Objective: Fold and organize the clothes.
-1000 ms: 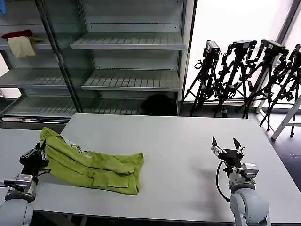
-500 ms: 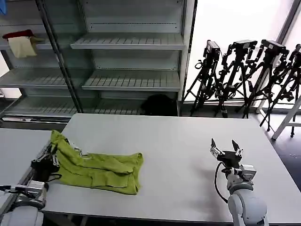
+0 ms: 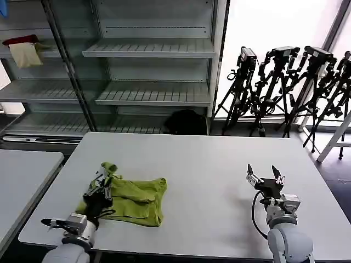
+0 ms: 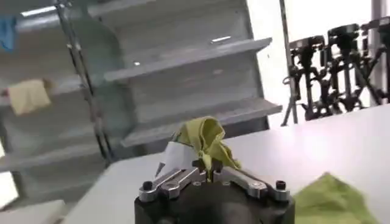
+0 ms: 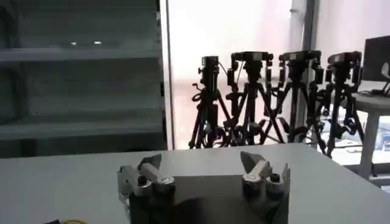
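The left tool (image 3: 102, 181) is clamped on the left end of the T-shirt (image 3: 134, 198), which lies bunched on the counter (image 3: 208, 164), long axis running rightward; the right tool (image 3: 264, 176), fingers apart, waits well apart

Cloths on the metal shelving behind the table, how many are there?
2. A red cloth lies at the left end of an upper shelf, and a cream cloth hangs just below it, touching it. Others may be hidden beyond the frame's left edge.
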Robot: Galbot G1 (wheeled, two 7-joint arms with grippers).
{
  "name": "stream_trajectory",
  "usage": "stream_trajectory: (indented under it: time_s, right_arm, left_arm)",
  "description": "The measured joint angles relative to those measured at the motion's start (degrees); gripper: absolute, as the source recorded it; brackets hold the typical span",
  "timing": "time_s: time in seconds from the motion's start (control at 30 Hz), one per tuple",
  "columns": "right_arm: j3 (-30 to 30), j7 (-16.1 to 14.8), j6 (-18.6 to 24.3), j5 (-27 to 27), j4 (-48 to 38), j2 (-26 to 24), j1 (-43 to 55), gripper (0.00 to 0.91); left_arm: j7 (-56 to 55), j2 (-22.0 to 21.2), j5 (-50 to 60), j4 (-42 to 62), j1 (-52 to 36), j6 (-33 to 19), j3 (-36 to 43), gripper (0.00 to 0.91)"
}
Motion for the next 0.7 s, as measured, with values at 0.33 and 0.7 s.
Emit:
stream_trajectory:
  time_s: [0.33, 0.7]
  right_arm:
    - [0.0, -0.1, -0.2, 0.0, -0.6, -0.5, 0.5, 0.907]
    - [0.0, -0.3, -0.5, 0.1, -0.6, -1.0, 0.3, 0.907]
  left_arm:
    - [-1.9, -0.9, -2.7, 0.4, -1.4, 3.4, 7.4, 0.000]
    - [-3.2, -2.0, -2.4, 1.6, -2.0, 5.2, 12.8, 0.121]
